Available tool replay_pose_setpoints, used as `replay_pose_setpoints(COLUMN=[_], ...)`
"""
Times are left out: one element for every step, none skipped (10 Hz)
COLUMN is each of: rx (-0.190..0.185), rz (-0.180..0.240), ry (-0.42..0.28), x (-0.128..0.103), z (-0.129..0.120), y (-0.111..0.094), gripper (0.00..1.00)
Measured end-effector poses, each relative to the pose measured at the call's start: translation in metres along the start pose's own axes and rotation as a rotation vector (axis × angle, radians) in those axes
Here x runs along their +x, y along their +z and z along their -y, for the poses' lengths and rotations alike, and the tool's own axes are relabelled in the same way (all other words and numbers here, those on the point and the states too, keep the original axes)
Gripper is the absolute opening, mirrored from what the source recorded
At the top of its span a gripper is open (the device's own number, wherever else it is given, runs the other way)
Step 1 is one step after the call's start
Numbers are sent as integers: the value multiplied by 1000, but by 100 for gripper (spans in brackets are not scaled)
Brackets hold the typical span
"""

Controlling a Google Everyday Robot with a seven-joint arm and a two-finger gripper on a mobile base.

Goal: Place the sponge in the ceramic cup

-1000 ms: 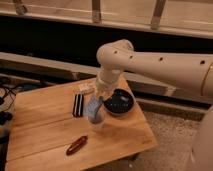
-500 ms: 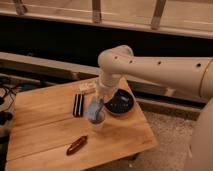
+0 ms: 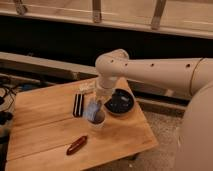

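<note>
— One black bar (image 3: 78,105) lies left on the bench (image 3: 40,115); where is the sponge (image 3: 92,111)?
— At the ceramic cup (image 3: 97,123) mouth, tilted, probably to go in; claw (image 3: 99,101) just above it, grip I cannot tell; dark bowl (image 3: 119,102) right.

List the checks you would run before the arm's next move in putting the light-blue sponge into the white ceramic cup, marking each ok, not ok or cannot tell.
1. The gripper is above the small white tapered ceramic cup: ok, it hangs right over it.
2. The light-blue soft rectangular sponge is lined up with the cup's mouth: not ok, it sticks out past the left rim under the gripper.
3. The sponge is fully inside the cup: not ok, most of it shows above the rim.
4. The cup is upright on the wooden table: ok.
5. The black flat rectangular bar is apart from the cup: ok.
6. The grip on the sponge is secure: cannot tell.
</note>
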Motion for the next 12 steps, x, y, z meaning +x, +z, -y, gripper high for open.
replay_pose_setpoints(rx=[4,8,12,16,18,19,18,15,12,12,11,9], rz=[8,20,32,46,62,77,86,92,93,91,90,87], ry=[5,9,12,17,23,30,39,53,66,78,90,102], x=[0,-2,-4,-5,-6,-6,-7,-6,-5,-4,-4,-4], z=[4,5,6,7,9,12,15,20,25,29,34,38], y=[-3,-7,-11,-16,-22,-29,-32,-33,-33,-31,-29,-27], gripper=[4,4,4,4,4,4,4,4,4,4,4,4])
